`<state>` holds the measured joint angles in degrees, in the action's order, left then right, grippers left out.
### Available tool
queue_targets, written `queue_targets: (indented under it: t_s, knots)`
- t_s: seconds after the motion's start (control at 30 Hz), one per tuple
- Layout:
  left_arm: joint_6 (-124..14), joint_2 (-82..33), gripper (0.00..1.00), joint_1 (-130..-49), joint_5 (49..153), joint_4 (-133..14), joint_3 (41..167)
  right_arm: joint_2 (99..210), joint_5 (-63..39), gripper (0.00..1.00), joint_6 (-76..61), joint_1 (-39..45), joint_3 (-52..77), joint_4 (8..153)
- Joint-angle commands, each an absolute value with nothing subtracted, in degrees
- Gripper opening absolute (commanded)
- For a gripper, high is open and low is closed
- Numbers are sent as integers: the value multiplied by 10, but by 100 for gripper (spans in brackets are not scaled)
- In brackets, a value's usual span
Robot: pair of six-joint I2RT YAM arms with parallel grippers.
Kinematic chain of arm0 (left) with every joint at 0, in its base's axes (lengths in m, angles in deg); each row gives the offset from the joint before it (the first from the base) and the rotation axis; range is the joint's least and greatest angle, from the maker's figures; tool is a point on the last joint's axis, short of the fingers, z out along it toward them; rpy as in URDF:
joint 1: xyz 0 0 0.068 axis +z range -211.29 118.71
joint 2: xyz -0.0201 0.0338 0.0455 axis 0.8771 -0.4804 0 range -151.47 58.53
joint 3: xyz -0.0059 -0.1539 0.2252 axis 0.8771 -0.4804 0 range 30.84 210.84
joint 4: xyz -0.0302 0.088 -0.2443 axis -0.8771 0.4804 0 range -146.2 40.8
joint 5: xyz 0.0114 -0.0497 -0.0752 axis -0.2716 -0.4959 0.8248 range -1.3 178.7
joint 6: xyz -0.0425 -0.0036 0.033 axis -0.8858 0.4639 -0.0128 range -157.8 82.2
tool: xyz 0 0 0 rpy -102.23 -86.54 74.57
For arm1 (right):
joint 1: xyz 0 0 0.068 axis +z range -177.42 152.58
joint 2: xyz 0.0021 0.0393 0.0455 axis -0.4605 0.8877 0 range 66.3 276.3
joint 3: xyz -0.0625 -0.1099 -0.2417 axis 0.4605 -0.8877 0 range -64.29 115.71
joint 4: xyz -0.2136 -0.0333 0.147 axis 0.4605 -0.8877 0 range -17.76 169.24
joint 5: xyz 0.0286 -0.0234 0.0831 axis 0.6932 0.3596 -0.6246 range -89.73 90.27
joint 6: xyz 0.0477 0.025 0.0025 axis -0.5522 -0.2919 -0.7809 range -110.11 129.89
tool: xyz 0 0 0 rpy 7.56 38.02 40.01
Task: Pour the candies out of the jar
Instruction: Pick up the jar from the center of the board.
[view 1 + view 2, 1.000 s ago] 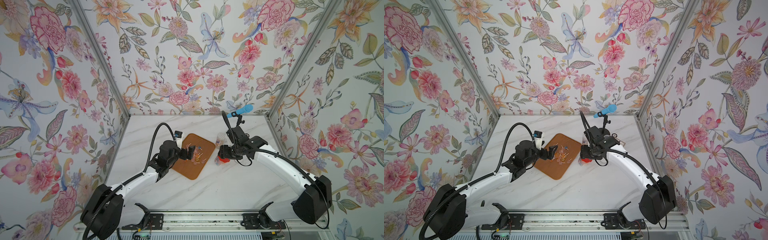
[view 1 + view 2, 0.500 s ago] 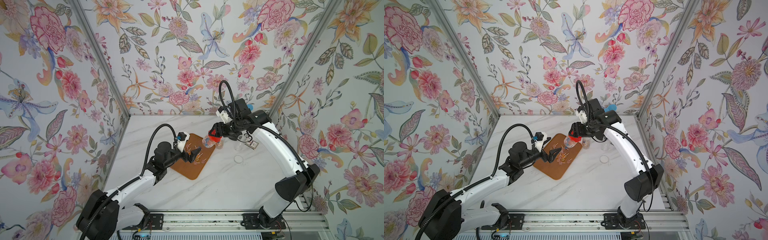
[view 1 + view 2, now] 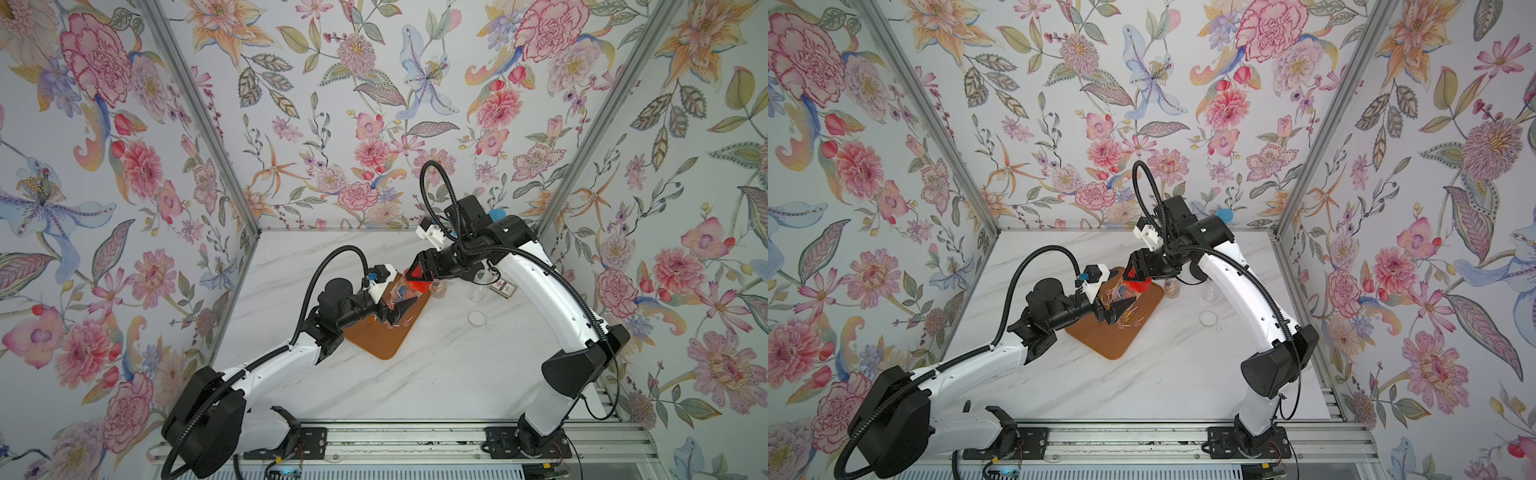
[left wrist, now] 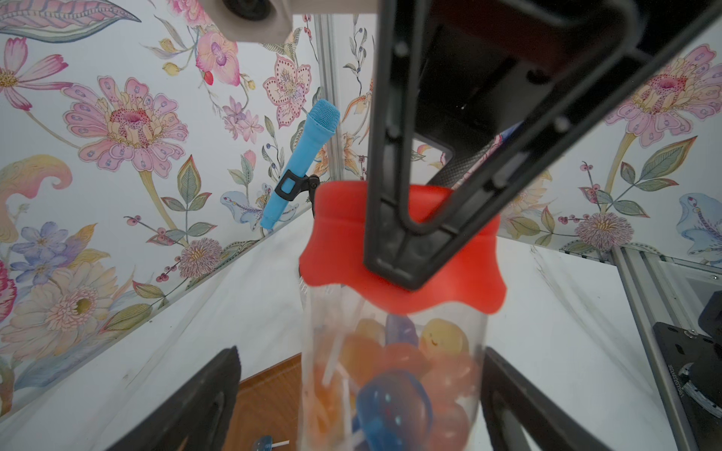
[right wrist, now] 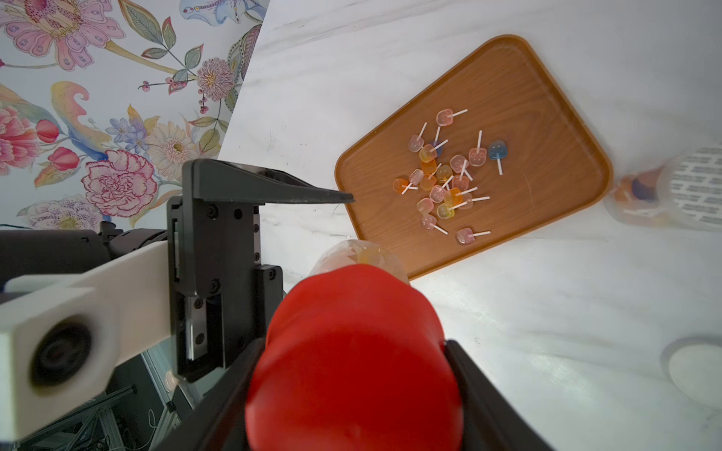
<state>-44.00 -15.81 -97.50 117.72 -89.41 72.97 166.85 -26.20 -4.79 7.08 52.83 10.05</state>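
Right gripper [image 5: 355, 363] grips the red wavy-edged lid [image 4: 336, 242] of the clear plastic jar [image 4: 324, 336]; left gripper [image 4: 359, 363], wide around it, should close firmly on the body

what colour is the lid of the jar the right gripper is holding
Red. The lid shows best in the right wrist view.

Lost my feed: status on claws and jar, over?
Right claw shut on red lid. Left claw open around jar. Some candies on tray. Second jar beside tray.
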Motion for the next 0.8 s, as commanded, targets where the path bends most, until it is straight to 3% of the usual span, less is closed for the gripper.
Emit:
queue_targets:
  t_s: [0.0,0.5,0.77]
  knots:
    - [-421,-172,92,-978,1187,-901,756,1667,-280,49,-42,77,546,82]
    - [-441,-191,85,-981,1200,-899,766,1662,-287,47,-48,82,549,82]
    - [-449,-189,67,-981,1181,-885,769,1656,-281,48,-48,85,542,83]
